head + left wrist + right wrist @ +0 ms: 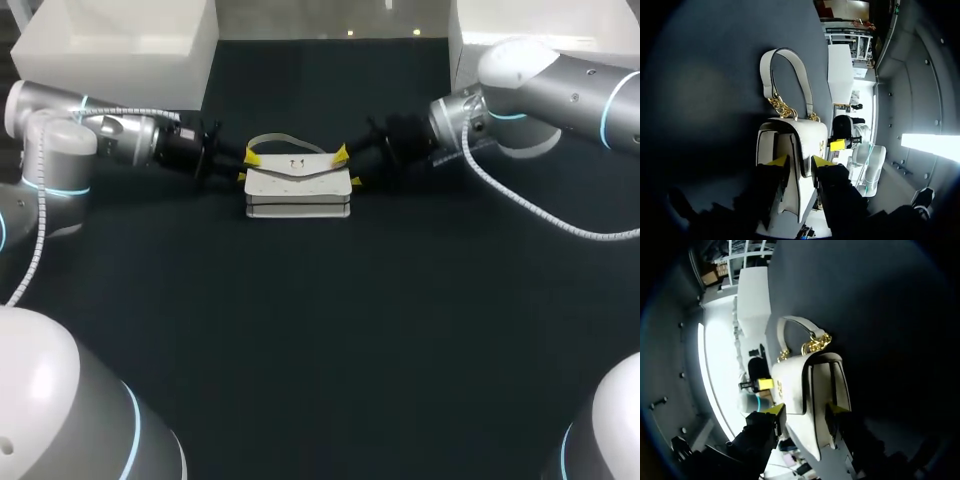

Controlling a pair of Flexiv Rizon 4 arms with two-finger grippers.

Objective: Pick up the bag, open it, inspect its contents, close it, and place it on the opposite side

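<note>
Bracketing bag on tabletop end to end: left end effector and right end effector both spread apart around its short ends, unclamped, long axis straight between them, equally near.

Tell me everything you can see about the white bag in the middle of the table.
The bag is a small white handbag, leather-like, with a pointed front flap bearing a small gold clasp, folded accordion sides, and a short white handle joined by gold chain links. The flap is closed. It seems to lie on its back on the dark table, flap up, handle flat toward the far side. The left gripper and right gripper are at its two ends; contact is unclear.
</note>
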